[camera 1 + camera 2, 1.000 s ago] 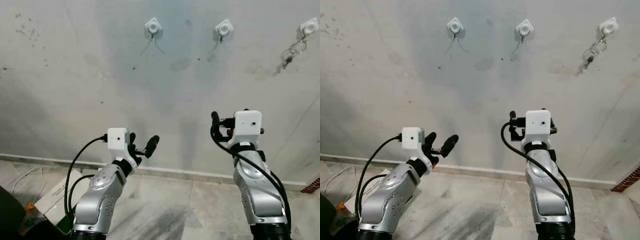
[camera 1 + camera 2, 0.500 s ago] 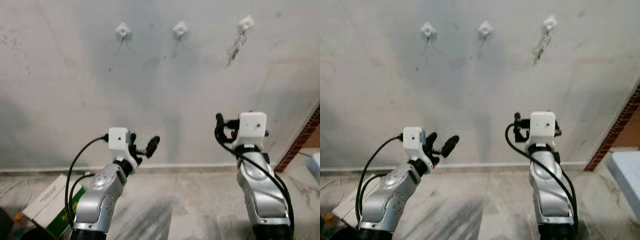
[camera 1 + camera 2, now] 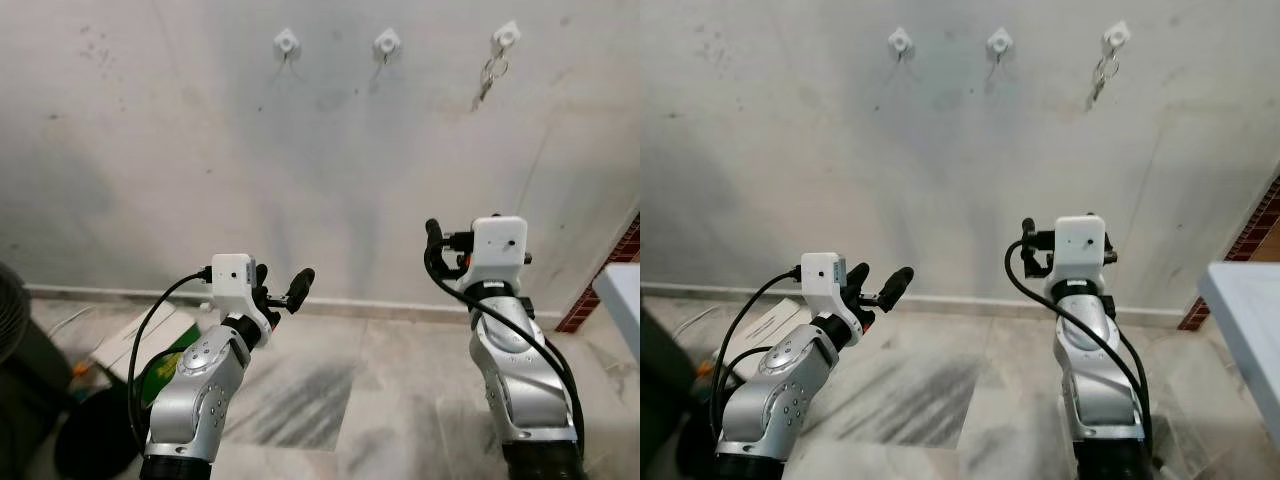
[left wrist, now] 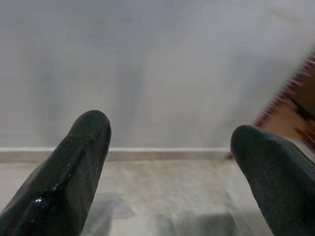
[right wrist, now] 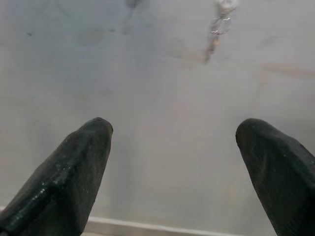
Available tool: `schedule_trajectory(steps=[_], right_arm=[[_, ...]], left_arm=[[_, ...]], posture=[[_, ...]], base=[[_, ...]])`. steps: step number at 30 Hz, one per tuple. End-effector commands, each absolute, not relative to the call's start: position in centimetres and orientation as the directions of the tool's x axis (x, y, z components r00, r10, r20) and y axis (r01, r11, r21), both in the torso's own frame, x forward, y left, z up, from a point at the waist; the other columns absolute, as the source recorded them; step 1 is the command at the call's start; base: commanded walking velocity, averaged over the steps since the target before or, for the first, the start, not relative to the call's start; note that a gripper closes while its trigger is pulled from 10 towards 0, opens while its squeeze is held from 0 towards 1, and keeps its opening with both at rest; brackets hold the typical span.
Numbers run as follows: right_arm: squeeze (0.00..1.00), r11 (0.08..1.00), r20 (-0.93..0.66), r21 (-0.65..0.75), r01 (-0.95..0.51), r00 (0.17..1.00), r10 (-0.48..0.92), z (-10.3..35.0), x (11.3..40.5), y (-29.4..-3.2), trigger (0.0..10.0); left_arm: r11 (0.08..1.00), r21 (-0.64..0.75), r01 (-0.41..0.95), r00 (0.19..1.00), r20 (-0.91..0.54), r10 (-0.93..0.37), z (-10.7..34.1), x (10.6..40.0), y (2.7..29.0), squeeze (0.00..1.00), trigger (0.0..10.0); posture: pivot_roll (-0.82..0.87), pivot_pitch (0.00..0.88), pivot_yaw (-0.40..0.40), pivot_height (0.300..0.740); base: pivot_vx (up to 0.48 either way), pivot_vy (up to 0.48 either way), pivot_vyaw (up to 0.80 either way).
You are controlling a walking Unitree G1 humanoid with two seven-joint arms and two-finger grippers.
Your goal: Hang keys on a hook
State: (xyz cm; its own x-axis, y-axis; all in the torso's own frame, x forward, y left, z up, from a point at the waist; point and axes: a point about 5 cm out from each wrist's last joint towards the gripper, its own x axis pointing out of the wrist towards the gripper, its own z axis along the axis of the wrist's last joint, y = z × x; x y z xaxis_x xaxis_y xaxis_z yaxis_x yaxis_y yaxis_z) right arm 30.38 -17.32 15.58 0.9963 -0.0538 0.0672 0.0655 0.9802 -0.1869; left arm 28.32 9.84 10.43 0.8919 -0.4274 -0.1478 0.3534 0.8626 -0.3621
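Three white hooks sit high on the grey wall: a left hook (image 3: 286,42), a middle hook (image 3: 387,43) and a right hook (image 3: 506,37). A key ring with keys (image 3: 489,78) hangs from the right hook, also visible as the keys (image 5: 216,34) in the right wrist view. My left gripper (image 3: 281,289) is raised low before the wall, open and empty. My right gripper (image 3: 448,240) is also raised, well below the keys, open with nothing between its fingers (image 5: 74,172).
A cardboard box with green print (image 3: 150,350) lies on the marble floor at the left, next to dark objects (image 3: 25,350). A brick edge (image 3: 612,265) and a pale blue-white surface (image 3: 625,295) are at the right. A baseboard (image 3: 350,308) runs along the wall.
The whole picture has shifted as the camera moved; the hooks now look smaller and sit closer together. Both arms have moved along with the camera, and the keys stay on the right hook.
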Motion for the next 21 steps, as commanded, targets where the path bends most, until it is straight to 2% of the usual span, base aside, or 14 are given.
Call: schedule_trajectory(steps=[1, 7, 16, 21], right_arm=[[0.00, 0.983, 0.060, -0.174, 0.062, 0.997, -0.053, 15.44, 30.43, -17.24, 10.0], [0.00, 0.983, 0.058, -0.159, 0.095, 0.995, -0.087, 15.27, 30.18, -17.49, 10.0], [0.00, 0.984, 0.043, -0.160, 0.073, 0.997, -0.067, 14.97, 29.81, -17.09, 10.0], [0.00, 0.983, 0.040, -0.168, 0.066, 0.997, -0.060, 15.02, 29.91, -17.30, 10.0]], left_arm=[[0.869, -0.337, 0.362, 0.891, -0.149, -0.429, 10.52, 28.58, 10.36, 0.00, 10.0], [0.873, -0.348, 0.342, 0.901, -0.141, -0.409, 10.65, 28.84, 10.44, 0.00, 10.0], [0.868, -0.355, 0.348, 0.898, -0.139, -0.417, 10.61, 28.75, 10.09, 0.00, 10.0], [0.873, -0.355, 0.335, 0.904, -0.141, -0.404, 10.61, 29.00, 10.41, 0.00, 10.0]], posture=[[-0.09, 0.000, 0.085, 0.740], [-0.10, 0.000, 0.094, 0.740], [-0.10, 0.000, 0.097, 0.740], [-0.10, 0.000, 0.097, 0.740]], base=[[-0.296, 0.000, 0.00], [-0.290, 0.000, 0.00], [-0.279, 0.000, 0.00], [0.000, 0.000, 0.00]])
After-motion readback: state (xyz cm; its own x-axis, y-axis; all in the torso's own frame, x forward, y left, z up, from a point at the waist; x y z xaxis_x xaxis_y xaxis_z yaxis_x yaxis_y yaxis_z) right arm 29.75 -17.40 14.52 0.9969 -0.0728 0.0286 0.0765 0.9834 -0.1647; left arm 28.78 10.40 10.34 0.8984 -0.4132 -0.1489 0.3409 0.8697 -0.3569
